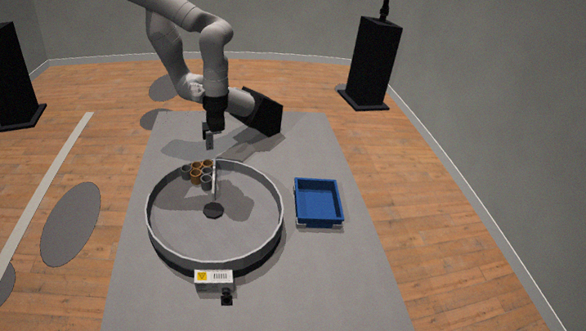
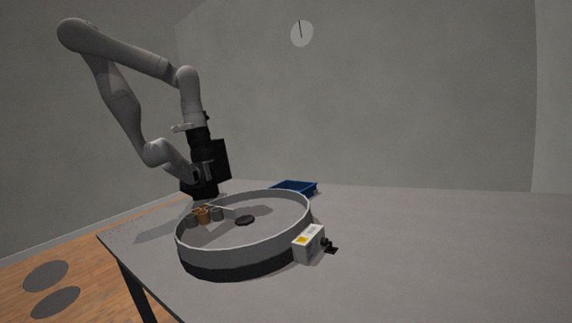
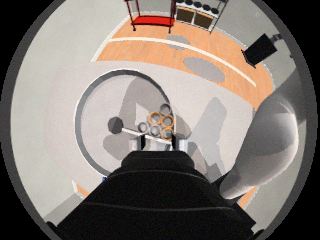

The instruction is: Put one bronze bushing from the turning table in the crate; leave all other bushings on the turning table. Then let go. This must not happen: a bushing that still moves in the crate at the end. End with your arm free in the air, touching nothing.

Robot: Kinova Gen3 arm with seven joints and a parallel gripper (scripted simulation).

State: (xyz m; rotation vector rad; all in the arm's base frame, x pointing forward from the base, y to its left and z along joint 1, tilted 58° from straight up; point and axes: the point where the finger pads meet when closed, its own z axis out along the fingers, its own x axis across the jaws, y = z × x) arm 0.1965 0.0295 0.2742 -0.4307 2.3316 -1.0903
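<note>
A round turning table point(image 1: 214, 214) with a low grey rim sits on the grey table. A cluster of bushings stands at its far left edge against a thin white bar point(image 1: 216, 180): bronze ones point(image 1: 196, 176) and grey ones point(image 1: 206, 182), touching each other. The cluster also shows in the exterior view point(image 2: 202, 216) and in the wrist view point(image 3: 160, 124). My gripper point(image 1: 208, 138) hangs open and empty well above the cluster, pointing down; it also shows in the exterior view point(image 2: 203, 170). The blue crate point(image 1: 317, 202) stands to the right of the turning table, empty.
A dark hub point(image 1: 213, 210) sits at the turning table's centre. A labelled control box point(image 1: 213, 277) is at its near edge. The arm's black base point(image 1: 265, 114) stands at the table's far end. Black pedestals point(image 1: 372, 64) stand on the wooden floor.
</note>
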